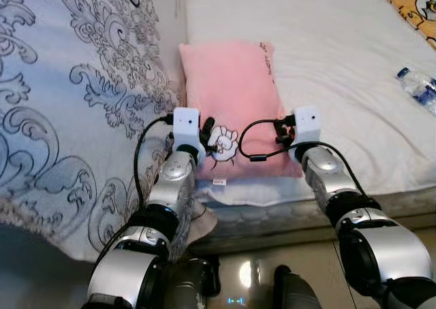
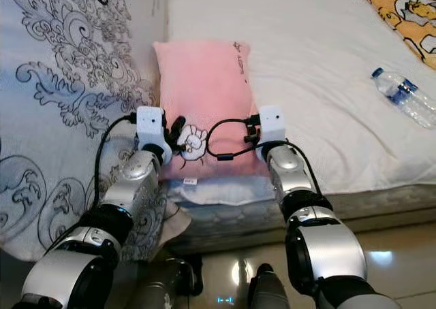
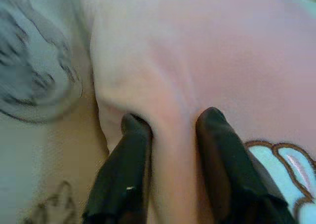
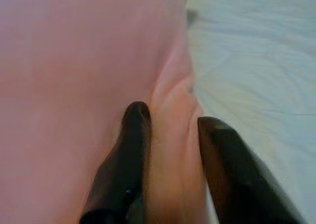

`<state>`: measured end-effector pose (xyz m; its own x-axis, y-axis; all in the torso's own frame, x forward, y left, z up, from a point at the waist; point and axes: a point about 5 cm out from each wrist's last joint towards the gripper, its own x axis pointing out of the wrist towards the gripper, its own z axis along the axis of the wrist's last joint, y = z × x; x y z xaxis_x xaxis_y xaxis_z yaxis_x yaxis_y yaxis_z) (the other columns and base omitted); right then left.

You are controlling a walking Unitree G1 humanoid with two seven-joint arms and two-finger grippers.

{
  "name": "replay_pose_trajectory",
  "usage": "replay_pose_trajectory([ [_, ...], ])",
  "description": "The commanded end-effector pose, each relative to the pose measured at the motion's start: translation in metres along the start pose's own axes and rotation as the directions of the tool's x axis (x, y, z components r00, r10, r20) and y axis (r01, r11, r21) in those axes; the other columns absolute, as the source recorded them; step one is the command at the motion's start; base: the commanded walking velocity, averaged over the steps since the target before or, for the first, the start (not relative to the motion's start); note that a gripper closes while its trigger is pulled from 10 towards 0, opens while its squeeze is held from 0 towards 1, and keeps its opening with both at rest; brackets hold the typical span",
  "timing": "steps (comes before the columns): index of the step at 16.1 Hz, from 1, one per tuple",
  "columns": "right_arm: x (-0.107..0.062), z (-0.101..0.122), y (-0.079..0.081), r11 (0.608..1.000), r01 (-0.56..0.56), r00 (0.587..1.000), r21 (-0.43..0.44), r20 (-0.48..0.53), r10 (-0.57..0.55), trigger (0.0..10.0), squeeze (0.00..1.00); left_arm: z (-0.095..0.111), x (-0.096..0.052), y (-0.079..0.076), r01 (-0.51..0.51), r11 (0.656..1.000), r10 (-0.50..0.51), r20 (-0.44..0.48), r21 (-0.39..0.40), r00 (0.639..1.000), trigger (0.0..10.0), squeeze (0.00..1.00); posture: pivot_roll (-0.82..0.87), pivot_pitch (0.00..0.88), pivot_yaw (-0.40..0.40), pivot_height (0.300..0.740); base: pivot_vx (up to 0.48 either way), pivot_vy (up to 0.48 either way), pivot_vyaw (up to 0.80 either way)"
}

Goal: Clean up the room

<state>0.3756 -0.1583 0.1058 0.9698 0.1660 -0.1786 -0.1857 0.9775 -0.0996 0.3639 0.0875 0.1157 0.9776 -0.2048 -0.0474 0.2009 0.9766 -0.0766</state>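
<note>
Pinching pink pillow (image 1: 228, 91) edges: left pincer (image 3: 173, 128), right pincer (image 4: 170, 120).

Bed with a white sheet, seen from its near edge

The bed (image 1: 340, 57) carries a pink pillow (image 1: 228, 91) near its front edge, a patterned grey-and-white duvet (image 1: 68, 105) heaped just beside it on the left, a plastic water bottle (image 1: 419, 88) well apart at the right — and a yellow cartoon-print cloth (image 1: 412, 6) at the far right corner.

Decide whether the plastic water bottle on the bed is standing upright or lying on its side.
Lying on its side. The water bottle rests lengthwise on the white mattress, its cap end pointing up the bed, apart from the pink pillow.
</note>
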Motion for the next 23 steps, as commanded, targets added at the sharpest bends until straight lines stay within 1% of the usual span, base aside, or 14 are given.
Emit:
replay_pose_trajectory([
  [1,-0.003,-0.006,0.0,1.0,-0.002,1.0,-0.019,-0.005,0.002,10.0,1.0,-0.001,-0.002,0.003,-0.008,1.0,0.008,0.006,0.026,1.0,10.0,1.0,-0.08,0.239,0.124,0.74,0.0,0.0,0.0],
  [5,-0.003,0.003,-0.007,0.999,0.028,0.998,-0.024,0.052,-0.026,10.0,1.0,0.013,-0.005,0.001,-0.039,0.998,0.035,0.077,0.051,0.996,10.0,1.0,-0.08,0.231,0.123,0.74,0.0,0.0,0.0],
  [6,-0.003,0.009,-0.009,0.999,0.037,0.995,-0.036,0.096,-0.034,10.0,1.0,0.02,-0.01,-0.005,-0.036,0.998,0.03,0.115,0.045,0.993,10.0,1.0,-0.09,0.226,0.124,0.74,0.0,0.0,0.0],
  [8,-0.006,0.022,-0.012,0.991,0.061,0.98,-0.116,0.197,-0.037,10.0,1.0,0.032,-0.022,-0.013,-0.01,0.998,-0.003,0.183,0.07,0.983,10.0,1.0,-0.09,0.213,0.124,0.74,0.0,0.0,0.0],
  [9,-0.013,0.041,-0.013,0.977,0.099,0.937,-0.187,0.347,-0.029,10.0,0.96,0.035,-0.033,-0.011,-0.023,0.995,0.003,0.206,0.093,0.979,10.0,0.0,-0.08,0.195,0.121,0.74,0.0,0.0,0.0],
  [10,-0.016,0.046,-0.013,0.979,0.096,0.927,-0.177,0.373,-0.023,10.0,0.0,0.035,-0.037,-0.011,-0.021,0.996,0.002,0.209,0.089,0.978,10.0,0.0,-0.09,0.193,0.121,0.74,0.0,0.0,0.0],
  [12,-0.024,0.05,-0.014,0.982,0.118,0.916,-0.148,0.398,-0.05,10.0,0.0,0.029,-0.048,-0.01,-0.021,0.996,0.003,0.192,0.091,0.981,10.0,0.0,-0.09,0.173,0.118,0.74,0.0,0.0,0.0],
  [15,-0.04,0.059,-0.017,0.976,0.166,0.88,-0.138,0.468,-0.083,10.0,0.0,0.026,-0.055,-0.011,-0.038,0.997,0.026,0.174,0.07,0.984,10.0,0.0,-0.11,0.13,0.111,0.74,0.0,0.0,0.0],
  [16,-0.055,0.068,-0.016,0.972,0.179,0.855,-0.15,0.513,-0.078,10.0,0.0,0.025,-0.063,-0.015,-0.028,0.997,0.015,0.168,0.074,0.986,10.0,0.0,-0.12,0.092,0.103,0.74,0.0,0.0,0.0],
  [17,-0.067,0.068,-0.013,0.972,0.175,0.851,-0.154,0.52,-0.071,10.0,0.0,0.023,-0.071,-0.017,-0.02,0.996,0.006,0.16,0.086,0.987,10.0,0.0,-0.12,0.072,0.099,0.74,0.0,0.0,0.0],
  [19,-0.089,0.055,-0.005,0.977,0.161,0.871,-0.136,0.485,-0.076,10.0,0.0,0.016,-0.094,-0.002,-0.028,0.992,0.008,0.157,0.126,0.988,10.0,0.0,-0.13,0.0,0.085,0.74,0.0,0.0,0.0],
  [21,-0.108,0.051,0.008,0.981,0.144,0.862,-0.128,0.503,-0.061,10.0,0.0,0.014,-0.113,0.019,-0.098,0.982,0.069,0.178,0.16,0.982,10.0,0.0,-0.12,0.0,0.075,0.74,0.0,0.0,0.0],
  [22,-0.112,0.05,0.01,0.982,0.14,0.864,-0.127,0.5,-0.058,10.0,0.0,0.013,-0.116,0.023,-0.118,0.98,0.088,0.177,0.163,0.98,10.0,0.0,-0.12,0.0,0.073,0.74,0.0,0.0,0.0],
  [23,-0.114,0.03,0.012,0.984,0.117,0.897,-0.132,0.439,-0.048,10.0,0.0,0.009,-0.12,0.036,-0.181,0.967,0.149,0.178,0.179,0.973,10.0,0.0,-0.12,0.0,0.069,0.74,0.0,0.0,0.0],
])
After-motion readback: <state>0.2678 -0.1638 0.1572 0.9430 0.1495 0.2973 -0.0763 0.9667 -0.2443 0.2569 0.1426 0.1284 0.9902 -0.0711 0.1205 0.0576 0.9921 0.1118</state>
